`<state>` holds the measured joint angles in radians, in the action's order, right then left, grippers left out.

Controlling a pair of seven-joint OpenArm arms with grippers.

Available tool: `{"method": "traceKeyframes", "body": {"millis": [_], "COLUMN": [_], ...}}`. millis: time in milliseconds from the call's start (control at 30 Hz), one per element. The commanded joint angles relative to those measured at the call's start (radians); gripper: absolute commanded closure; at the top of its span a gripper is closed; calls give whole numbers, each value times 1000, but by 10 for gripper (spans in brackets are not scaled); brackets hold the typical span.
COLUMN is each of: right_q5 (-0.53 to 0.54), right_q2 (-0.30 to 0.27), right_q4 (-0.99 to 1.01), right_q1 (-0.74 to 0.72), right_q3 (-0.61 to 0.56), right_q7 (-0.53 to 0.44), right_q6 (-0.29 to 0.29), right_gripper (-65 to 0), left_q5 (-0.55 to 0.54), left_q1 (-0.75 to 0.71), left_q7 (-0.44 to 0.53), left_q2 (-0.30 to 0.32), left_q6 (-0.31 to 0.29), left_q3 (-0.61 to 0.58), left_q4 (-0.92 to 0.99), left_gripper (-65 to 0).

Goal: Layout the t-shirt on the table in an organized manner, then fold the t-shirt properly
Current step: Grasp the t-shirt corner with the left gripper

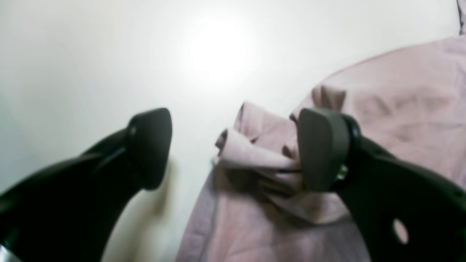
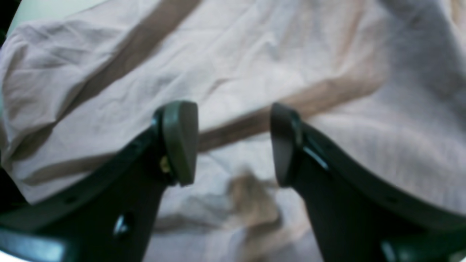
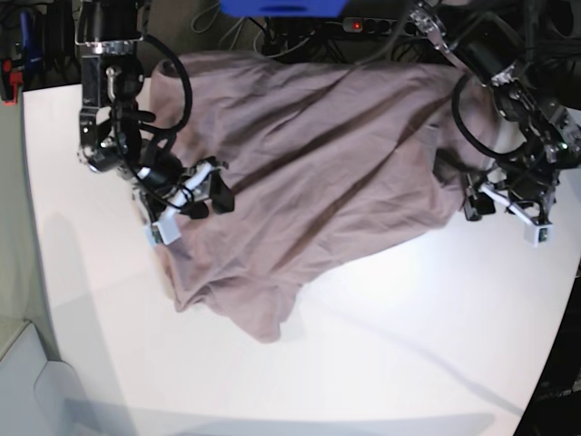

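The mauve-brown t-shirt lies spread and wrinkled over the back half of the white table, with a corner hanging toward the front. My left gripper is open at the shirt's edge. A bunched fold of cloth lies below one of its fingers, and the other finger is over bare table. In the base view that gripper sits at the shirt's right side. My right gripper stands open just above the fabric, on the shirt's left side.
Behind the table are a blue object, a power strip with a red light and cables. The table's left edge and curved front edge show. Bare tabletop lies in front of the shirt.
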<state>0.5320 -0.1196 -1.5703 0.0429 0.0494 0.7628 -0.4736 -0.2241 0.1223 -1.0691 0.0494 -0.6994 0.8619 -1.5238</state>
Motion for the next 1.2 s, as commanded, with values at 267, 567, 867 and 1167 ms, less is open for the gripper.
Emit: {"method": "traceKeyframes", "body": {"millis": [267, 567, 867, 1167], "right_q5": [23, 23, 23, 23], "right_q2": [-5, -5, -5, -5], "right_q4": [-15, -15, -15, -15], "right_q1": [-18, -18, -11, -11], "right_q3": [2, 4, 4, 8], "right_q7": [-22, -18, -18, -22], "right_q6": [-6, -6, -6, -6], "right_gripper": [-326, -326, -325, -325], "left_q5": [-8, -18, -39, -67], "left_q1": [-26, -71, -86, 95], "left_q7": [20, 20, 19, 19], "left_q2": [-26, -38, -102, -101], "left_q6": [1, 1, 1, 1], "left_q3": [-5, -2, -5, -2], "left_q4": [-10, -11, -146, -180], "left_gripper": [-520, -65, -12, -12]}}
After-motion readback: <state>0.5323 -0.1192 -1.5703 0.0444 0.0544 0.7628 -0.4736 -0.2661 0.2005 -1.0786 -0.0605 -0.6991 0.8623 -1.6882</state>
